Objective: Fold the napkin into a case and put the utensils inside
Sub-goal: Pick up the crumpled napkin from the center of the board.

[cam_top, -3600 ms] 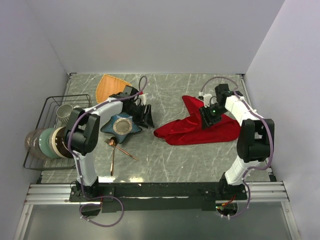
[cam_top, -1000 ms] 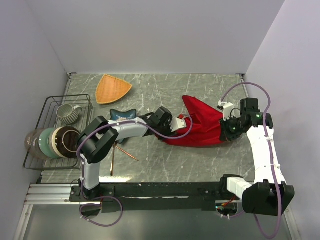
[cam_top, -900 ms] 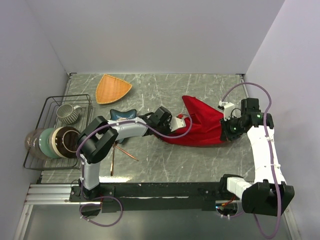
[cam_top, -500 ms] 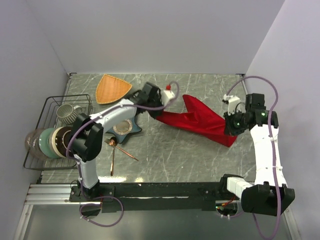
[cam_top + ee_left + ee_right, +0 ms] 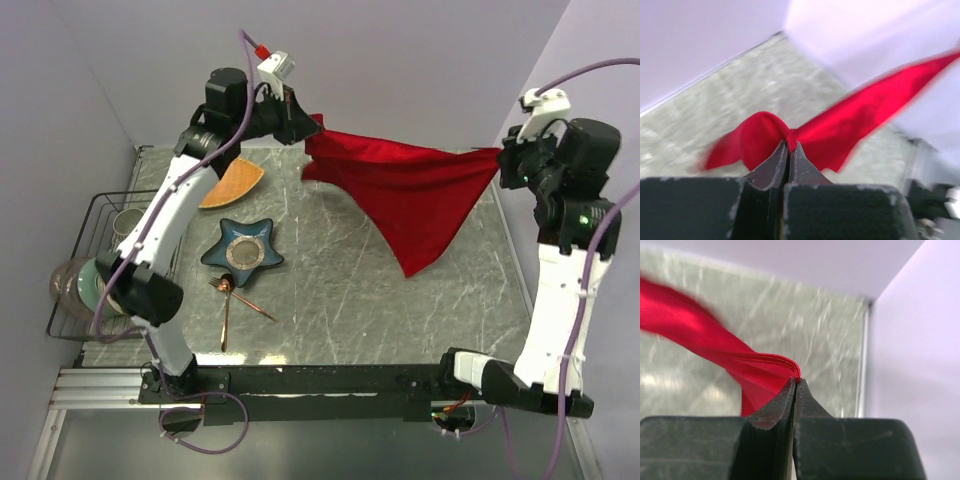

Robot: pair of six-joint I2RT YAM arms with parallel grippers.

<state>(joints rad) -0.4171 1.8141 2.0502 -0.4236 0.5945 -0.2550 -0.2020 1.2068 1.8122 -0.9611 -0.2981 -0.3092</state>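
The red napkin (image 5: 410, 185) hangs stretched in the air above the table, held at two corners. My left gripper (image 5: 304, 124) is shut on its left corner, high at the back; the cloth (image 5: 760, 137) bunches at the fingertips there. Raised at the right, my right gripper (image 5: 500, 160) is shut on the other corner, a folded hem (image 5: 775, 362) pinched between the tips. A loose point of the cloth droops toward the table at mid right. The copper utensils (image 5: 230, 300) lie on the table at front left.
A blue star-shaped dish (image 5: 243, 250) sits at mid left, an orange triangular plate (image 5: 232, 182) behind it, partly under the left arm. A black wire rack (image 5: 100, 270) with a mug and stacked bowls stands at the left edge. Walls close in the back and both sides.
Both arms have lifted the napkin off the table and pulled it apart into a taut span. The left gripper closed on a corner, then rose to the back left.
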